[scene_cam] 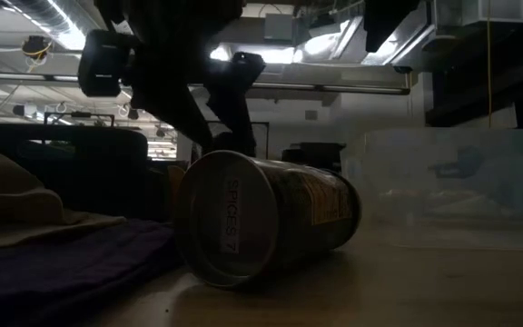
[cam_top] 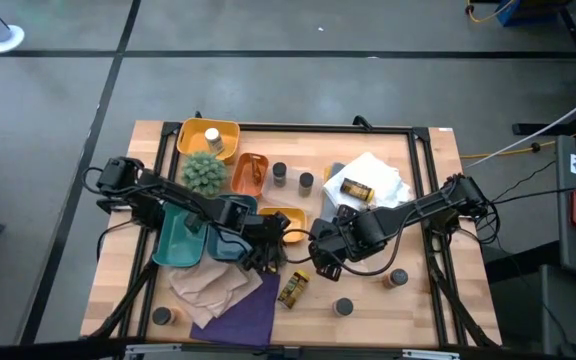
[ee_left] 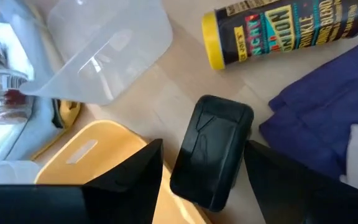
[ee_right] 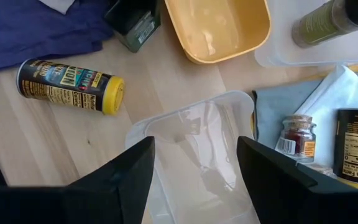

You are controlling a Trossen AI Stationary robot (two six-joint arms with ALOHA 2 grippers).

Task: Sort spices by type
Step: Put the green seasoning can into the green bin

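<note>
My left gripper (ee_left: 204, 186) is open, and its fingers stand on either side of a dark jar with a black lid (ee_left: 211, 149), beside the small yellow tray (ee_left: 98, 155). This jar also shows in the right wrist view (ee_right: 135, 25). My right gripper (ee_right: 194, 180) is part open above one end of a clear plastic tray (ee_right: 191, 134) and touches nothing that I can see. In the high view both grippers meet at mid-table, the left gripper (cam_top: 263, 252) and the right gripper (cam_top: 323, 250). A yellow-lidded jar (cam_top: 293, 288) lies on its side on the bare wood near them. My left gripper comes from above at the black-lidded jar, one finger (ee_left: 135, 180) on each side of its lid (ee_left: 219, 121). Whether the fingers touch the jar cannot be told.
Purple cloth (cam_top: 248, 312) and brown cloth (cam_top: 206, 285) lie at the near edge. Teal tray (cam_top: 178, 238), orange tray (cam_top: 251, 172), yellow tray (cam_top: 208, 135) and a green plant (cam_top: 205, 172) stand to the left. Loose jars (cam_top: 279, 174) (cam_top: 398, 278) (cam_top: 343, 307); a cork-topped jar (ee_right: 298, 138) by white cloth (cam_top: 373, 175).
</note>
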